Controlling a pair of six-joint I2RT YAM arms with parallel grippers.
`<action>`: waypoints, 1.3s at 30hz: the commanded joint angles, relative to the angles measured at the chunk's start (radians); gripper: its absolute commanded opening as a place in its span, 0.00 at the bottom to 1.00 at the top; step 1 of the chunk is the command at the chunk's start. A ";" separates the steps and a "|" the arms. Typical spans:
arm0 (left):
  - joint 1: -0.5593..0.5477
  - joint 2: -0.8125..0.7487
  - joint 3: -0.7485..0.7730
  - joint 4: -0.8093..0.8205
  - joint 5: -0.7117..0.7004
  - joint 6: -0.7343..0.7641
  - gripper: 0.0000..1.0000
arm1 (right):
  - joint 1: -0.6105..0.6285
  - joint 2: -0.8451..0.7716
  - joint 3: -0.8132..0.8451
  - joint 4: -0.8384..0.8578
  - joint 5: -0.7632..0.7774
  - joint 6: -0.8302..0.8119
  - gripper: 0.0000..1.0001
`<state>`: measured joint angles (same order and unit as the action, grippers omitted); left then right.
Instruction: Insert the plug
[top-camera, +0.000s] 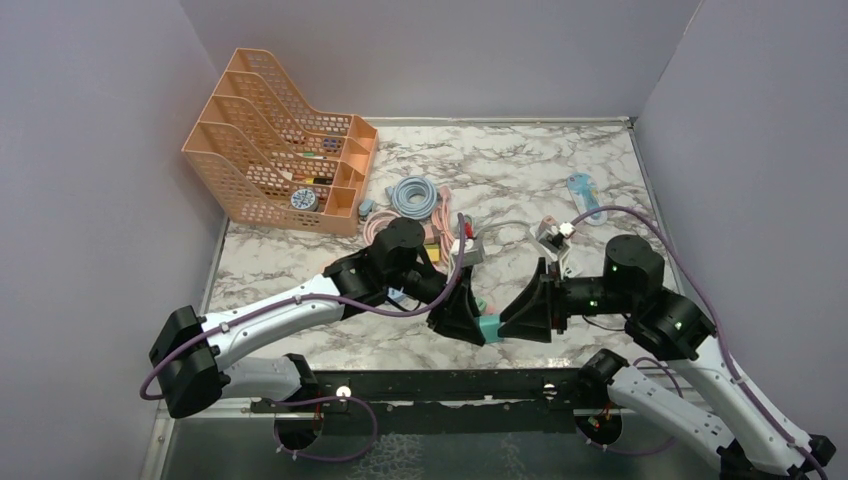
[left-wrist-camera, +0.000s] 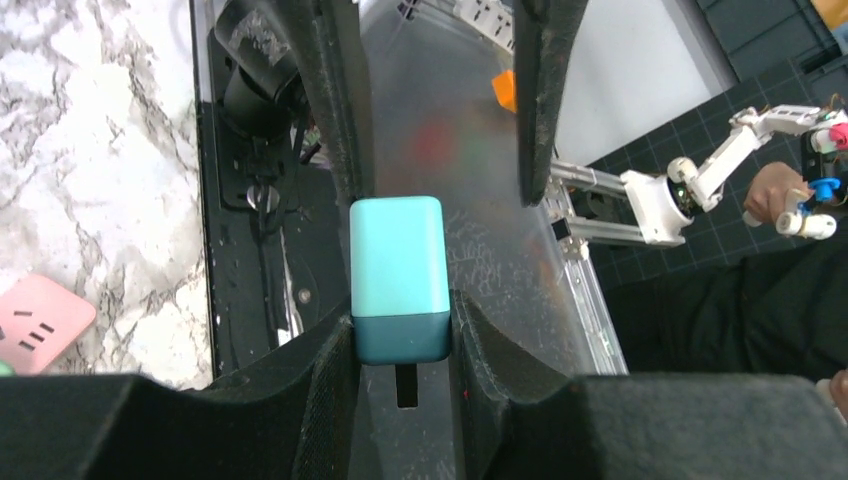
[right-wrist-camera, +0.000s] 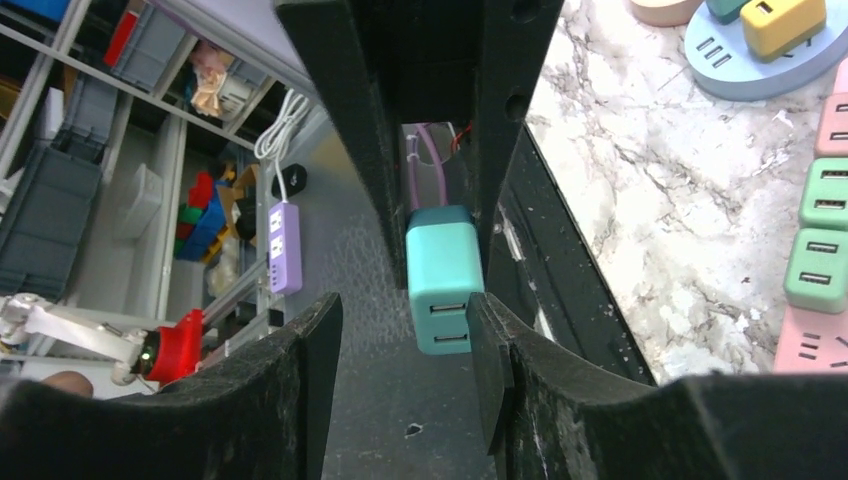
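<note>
Orange rack (top-camera: 268, 165) (perforated), marble table (top-camera: 500, 165)

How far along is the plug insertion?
Done: plug picked up, clamped in the left gripper. In hand: the right gripper has its jaws around the USB end with a gap on one side, so no second grip yet; it looks like a handover. Left: carry it to the pink strip and push it in.

The left arm (top-camera: 280, 305) and the right arm (top-camera: 690, 375) bend inward and meet in the middle, tip to tip. The left gripper (left-wrist-camera: 400, 330) clamps the plug (left-wrist-camera: 398, 270). The right gripper (right-wrist-camera: 400, 320) stands wider around it, not closed.
</note>
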<state>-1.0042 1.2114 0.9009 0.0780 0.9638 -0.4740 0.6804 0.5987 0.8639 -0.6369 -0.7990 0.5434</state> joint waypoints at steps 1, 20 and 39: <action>-0.006 -0.038 0.022 0.097 -0.032 0.045 0.10 | 0.004 0.051 -0.035 0.037 -0.025 -0.059 0.52; 0.054 -0.058 0.038 0.004 -0.062 0.103 0.09 | 0.003 0.108 -0.078 0.150 -0.062 -0.127 0.40; 0.081 -0.062 0.063 -0.107 0.020 0.178 0.11 | 0.004 0.160 -0.051 0.360 -0.080 -0.098 0.25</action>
<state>-0.9352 1.1610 0.9131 -0.0246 0.9363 -0.3248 0.6815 0.7425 0.7864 -0.3637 -0.8463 0.4343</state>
